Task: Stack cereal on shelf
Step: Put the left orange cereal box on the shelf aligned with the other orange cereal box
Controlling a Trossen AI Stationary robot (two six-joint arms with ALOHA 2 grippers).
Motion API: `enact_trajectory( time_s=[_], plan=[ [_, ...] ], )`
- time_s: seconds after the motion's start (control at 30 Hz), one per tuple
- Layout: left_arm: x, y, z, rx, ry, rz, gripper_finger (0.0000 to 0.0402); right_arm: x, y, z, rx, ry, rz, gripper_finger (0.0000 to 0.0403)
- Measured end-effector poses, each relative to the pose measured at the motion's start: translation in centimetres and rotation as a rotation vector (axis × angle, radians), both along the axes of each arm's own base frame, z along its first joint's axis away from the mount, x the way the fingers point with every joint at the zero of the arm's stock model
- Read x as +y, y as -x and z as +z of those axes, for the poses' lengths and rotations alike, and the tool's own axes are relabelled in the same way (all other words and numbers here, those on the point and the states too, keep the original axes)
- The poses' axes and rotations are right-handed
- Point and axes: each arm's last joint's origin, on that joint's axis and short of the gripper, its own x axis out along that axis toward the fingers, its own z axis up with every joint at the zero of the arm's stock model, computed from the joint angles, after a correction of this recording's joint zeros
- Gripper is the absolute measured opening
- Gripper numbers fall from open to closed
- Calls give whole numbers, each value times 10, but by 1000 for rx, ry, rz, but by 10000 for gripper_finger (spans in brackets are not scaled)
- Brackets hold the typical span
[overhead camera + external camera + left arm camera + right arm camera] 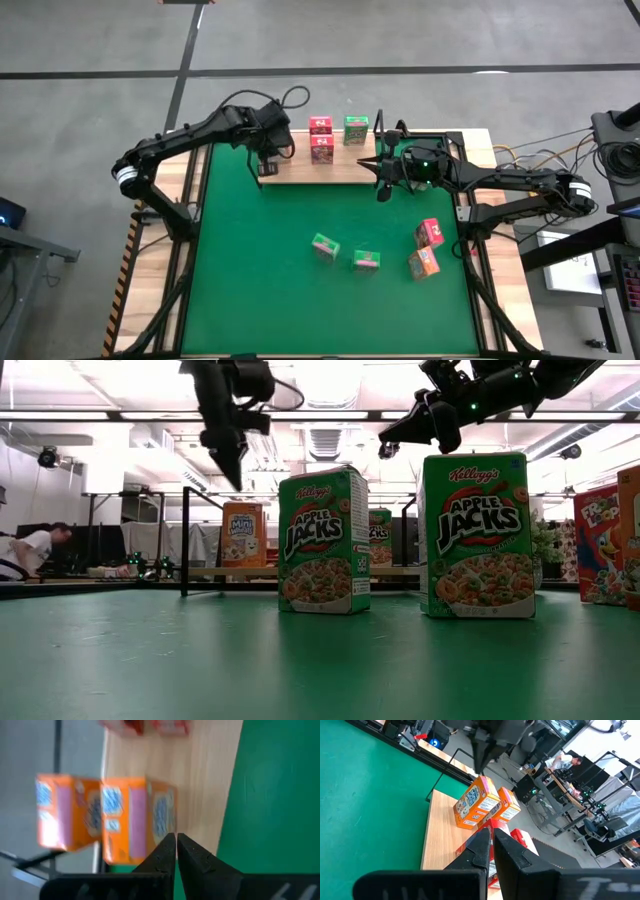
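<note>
The wooden shelf point(345, 172) lies at the mat's far edge. At its left end stand two orange cereal boxes point(130, 817) point(62, 810); pink boxes point(321, 140) and a green one point(356, 130) stand farther right on it. My left gripper point(176, 845) is shut and points down, hanging just above the orange boxes point(243, 532) and clear of them. My right gripper point(380, 188) is shut and held level above the shelf's right end, holding nothing. On the green mat stand two green boxes point(325, 246) point(366, 261), a pink one point(430, 233) and an orange one point(424, 263).
Thin black wire uprights point(186, 540) rise at the shelf's sides. The green mat point(250, 280) has bare room at its left and near parts. Cables point(290, 98) lie behind the shelf. A person point(25, 552) shows in the room beyond the table.
</note>
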Motion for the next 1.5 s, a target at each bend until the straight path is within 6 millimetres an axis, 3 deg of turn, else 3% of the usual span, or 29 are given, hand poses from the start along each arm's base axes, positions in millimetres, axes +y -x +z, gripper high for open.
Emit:
enact_trajectory(
  time_s=[0.47,1.5],
  plan=[
    [5,3,-29,118,-66,63,0,0,0,1,-5,9,1,13],
    [7,1,-29,102,-90,72,0,0,0,1,-4,8,1,13]
  ],
)
